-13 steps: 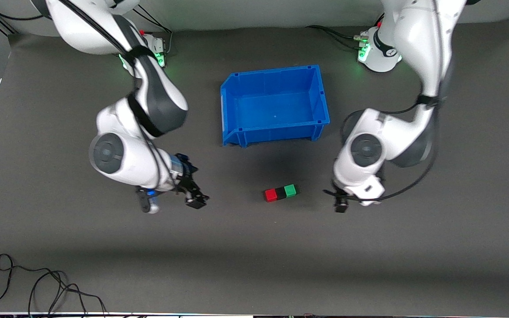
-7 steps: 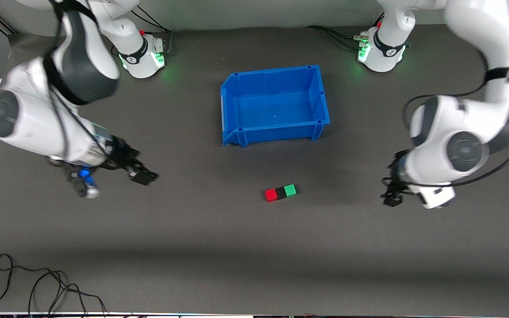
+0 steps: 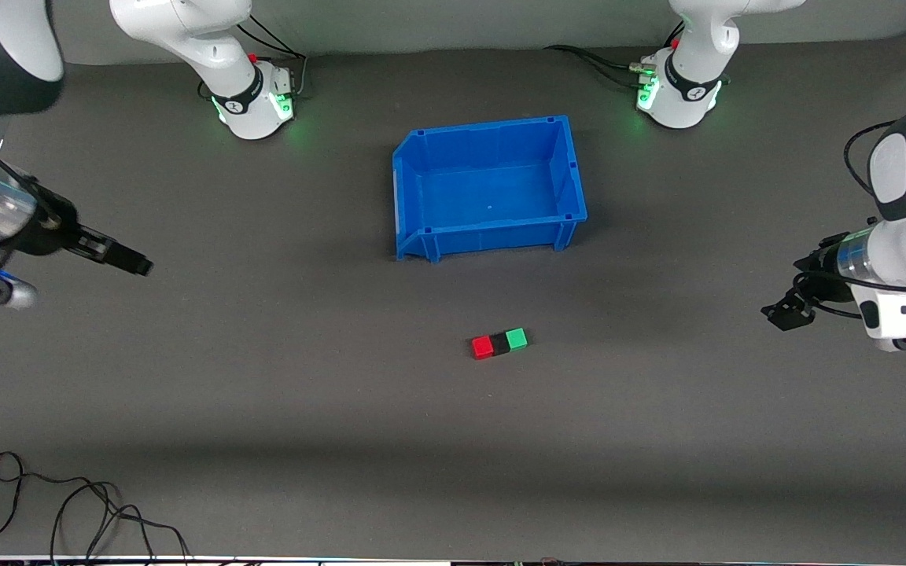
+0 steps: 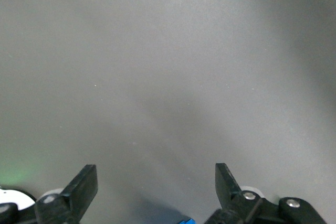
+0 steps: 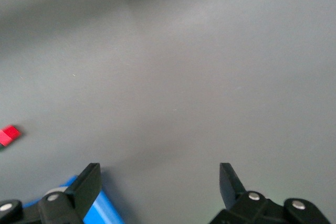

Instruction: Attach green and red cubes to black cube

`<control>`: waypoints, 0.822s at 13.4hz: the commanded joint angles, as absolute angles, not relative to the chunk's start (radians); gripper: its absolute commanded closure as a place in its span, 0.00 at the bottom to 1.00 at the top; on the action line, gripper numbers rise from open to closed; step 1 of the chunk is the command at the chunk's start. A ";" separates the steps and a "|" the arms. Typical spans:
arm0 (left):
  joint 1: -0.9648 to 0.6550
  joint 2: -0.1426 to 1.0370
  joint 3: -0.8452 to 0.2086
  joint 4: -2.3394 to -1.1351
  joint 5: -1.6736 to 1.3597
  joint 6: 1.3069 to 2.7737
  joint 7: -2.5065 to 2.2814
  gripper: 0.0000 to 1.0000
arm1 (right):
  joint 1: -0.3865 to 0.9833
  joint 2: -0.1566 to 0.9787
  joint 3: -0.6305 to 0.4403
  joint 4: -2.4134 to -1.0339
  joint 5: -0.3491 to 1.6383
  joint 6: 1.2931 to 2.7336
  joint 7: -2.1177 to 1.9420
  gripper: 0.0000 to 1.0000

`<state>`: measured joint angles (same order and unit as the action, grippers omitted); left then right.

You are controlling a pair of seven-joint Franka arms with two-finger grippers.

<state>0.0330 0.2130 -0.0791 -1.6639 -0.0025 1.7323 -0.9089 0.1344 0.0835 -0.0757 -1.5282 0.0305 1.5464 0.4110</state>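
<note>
I am seeing the red cube (image 3: 482,347), black cube (image 3: 499,343) and green cube (image 3: 516,339) sitting touching in a row, nearer the camera than the blue bin (image 3: 489,185), so joining looks done. I am keeping the left gripper (image 3: 788,311) and right gripper (image 3: 127,260) wide open, holding nothing, each over bare mat at its own arm's end, well apart from the cubes.

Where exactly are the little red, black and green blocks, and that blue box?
red cube (image 3: 482,347): front view, its top face.
black cube (image 3: 499,343): front view, its top, between the other two.
green cube (image 3: 516,339): front view, its top face.
blue bin (image 3: 486,235): front view, its wall nearest the cubes.
</note>
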 commanded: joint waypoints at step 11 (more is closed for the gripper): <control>0.078 0.069 -0.075 -1.598 0.044 1.538 -0.235 0.00 | 0.048 0.003 -0.075 -1.549 0.002 1.502 0.035 0.00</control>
<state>0.0557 0.0987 -0.0676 -1.6034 0.0317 1.5452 -0.2779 0.0469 0.0265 -0.0758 -1.5312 0.0152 1.5085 0.0605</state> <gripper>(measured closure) 0.000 0.000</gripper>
